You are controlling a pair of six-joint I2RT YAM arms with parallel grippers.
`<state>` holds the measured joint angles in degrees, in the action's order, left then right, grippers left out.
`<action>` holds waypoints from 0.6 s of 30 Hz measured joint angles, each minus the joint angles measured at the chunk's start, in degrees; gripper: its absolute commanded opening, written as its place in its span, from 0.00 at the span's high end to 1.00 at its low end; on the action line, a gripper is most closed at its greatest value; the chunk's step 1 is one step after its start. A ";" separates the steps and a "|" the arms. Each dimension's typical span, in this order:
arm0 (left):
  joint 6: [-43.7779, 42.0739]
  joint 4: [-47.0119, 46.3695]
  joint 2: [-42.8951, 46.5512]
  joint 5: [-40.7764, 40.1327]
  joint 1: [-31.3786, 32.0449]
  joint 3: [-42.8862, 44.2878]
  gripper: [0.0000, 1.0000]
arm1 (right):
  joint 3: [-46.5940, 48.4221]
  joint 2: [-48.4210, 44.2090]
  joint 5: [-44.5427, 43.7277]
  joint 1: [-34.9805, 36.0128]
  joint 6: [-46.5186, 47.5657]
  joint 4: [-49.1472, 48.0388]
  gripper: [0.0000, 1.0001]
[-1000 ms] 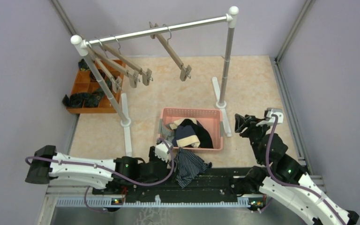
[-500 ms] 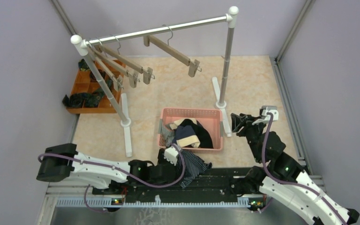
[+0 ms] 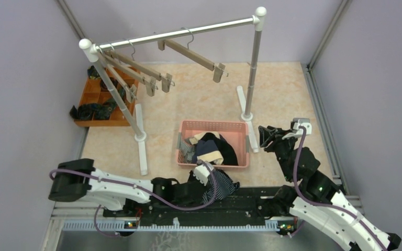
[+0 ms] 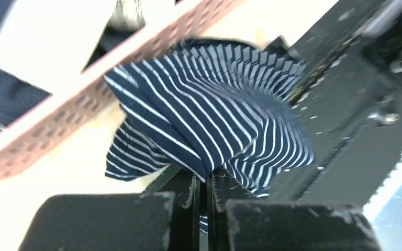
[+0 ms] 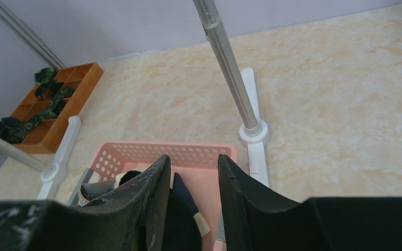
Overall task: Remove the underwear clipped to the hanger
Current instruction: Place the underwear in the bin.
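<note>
The navy white-striped underwear (image 4: pixel 209 115) lies bunched on the table in front of the pink basket (image 3: pixel 212 125), partly on the black rail. My left gripper (image 4: pixel 205 175) is shut on a fold of it, low beside the basket's front wall (image 3: pixel 201 180). Inside the basket lie the plain navy (image 3: pixel 209 149), black (image 3: pixel 230 151) and grey-white striped (image 3: pixel 187 149) underwear. Wooden hangers (image 3: pixel 191 52) hang bare on the rail. My right gripper (image 3: pixel 264 137) hovers at the basket's right end, open with nothing between its fingers (image 5: pixel 193 157).
An orange tray (image 3: pixel 86 97) with dark rolled bundles sits at the back left. The rack's right post (image 3: pixel 251 68) and white foot (image 5: pixel 254 136) stand just behind the basket; the left foot (image 3: pixel 141 141) is beside it. A black rail (image 3: pixel 251 201) runs along the near edge.
My left gripper slid right onto the striped underwear and shut on it. The lone right-hand hanger swung to a flatter angle. My right gripper narrowed a little and moved slightly left, towards the basket.
</note>
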<state>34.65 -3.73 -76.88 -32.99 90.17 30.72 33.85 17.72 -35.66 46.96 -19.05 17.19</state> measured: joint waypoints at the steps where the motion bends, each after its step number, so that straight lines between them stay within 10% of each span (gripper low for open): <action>1: -1.22 -0.04 1.92 -0.20 0.26 0.20 1.00 | -0.07 -0.04 0.00 0.00 0.02 -0.11 0.61; 18: -37.68 -16.41 19.63 -12.48 1.36 5.25 1.00 | -2.05 -0.74 -0.09 0.00 1.01 -2.58 0.61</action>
<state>-3.03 -20.14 -57.25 -45.47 91.53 35.97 31.79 16.97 -35.75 46.96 -18.04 14.61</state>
